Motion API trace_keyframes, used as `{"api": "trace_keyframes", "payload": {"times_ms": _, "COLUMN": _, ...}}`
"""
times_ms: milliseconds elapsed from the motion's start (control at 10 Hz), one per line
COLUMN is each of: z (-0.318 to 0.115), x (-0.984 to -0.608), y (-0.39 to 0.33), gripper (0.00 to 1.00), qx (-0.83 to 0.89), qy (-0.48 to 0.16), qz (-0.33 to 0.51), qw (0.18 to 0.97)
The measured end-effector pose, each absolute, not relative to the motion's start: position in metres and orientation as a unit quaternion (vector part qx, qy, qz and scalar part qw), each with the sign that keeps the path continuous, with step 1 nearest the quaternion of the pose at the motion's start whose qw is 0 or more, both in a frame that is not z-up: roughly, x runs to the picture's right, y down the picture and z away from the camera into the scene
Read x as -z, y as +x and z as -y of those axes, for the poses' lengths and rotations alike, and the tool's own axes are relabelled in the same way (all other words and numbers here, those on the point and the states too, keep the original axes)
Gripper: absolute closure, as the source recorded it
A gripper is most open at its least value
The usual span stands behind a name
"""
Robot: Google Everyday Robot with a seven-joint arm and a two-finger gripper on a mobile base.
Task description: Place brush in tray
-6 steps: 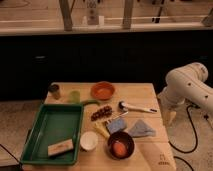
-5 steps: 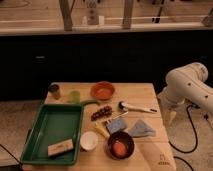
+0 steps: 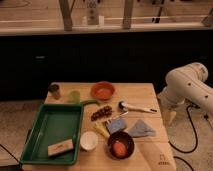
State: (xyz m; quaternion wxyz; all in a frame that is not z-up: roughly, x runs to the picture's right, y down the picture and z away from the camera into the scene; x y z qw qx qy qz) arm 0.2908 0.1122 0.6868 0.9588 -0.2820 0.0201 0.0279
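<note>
White brush (image 3: 137, 108) lies near the table (image 3: 142, 92) edge, gripper (image 3: 170, 118) beyond it.

orange bowl (image 3: 103, 91) at the back, dark bowl (image 3: 110, 141) (orange ball (image 3: 119, 148) inside) in front, white cup (image 3: 89, 140) beside it.

Brush (image 3: 136, 107): slim, with long white handle and small round greyish head. Lying flat on the wooden table (image 3: 145, 92), right of centre, head to the left, handle running rightward. Outside the tray, well apart from it.

Tray (image 3: 52, 127): large, rectangular, dark green, raised rim; resting flat at the table's near-left corner.

Gripper (image 3: 170, 116): hanging beside the table's right edge, near the handle tip, not touching.
</note>
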Motion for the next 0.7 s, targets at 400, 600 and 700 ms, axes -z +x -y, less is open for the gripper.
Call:
{"api": "trace_keyframes", "payload": {"times_ms": 400, "z": -0.122, "x": -0.725, "y": 0.276, "gripper": 0.2, "qx": -0.016, "qy": -0.284, "qz": -0.005, "qw": 0.959}}
{"api": "trace_keyframes", "payload": {"times_ms": 600, "z": -0.121, "x": -0.728, "y": 0.277, "gripper": 0.2, "qx": -0.014, "qy": -0.284, "qz": -0.002, "qw": 0.959}}
{"api": "trace_keyframes", "payload": {"times_ms": 700, "z": -0.124, "x": -0.735, "y": 0.278, "gripper": 0.2, "qx": -0.013, "qy": -0.286, "qz": 0.001, "qw": 0.958}}
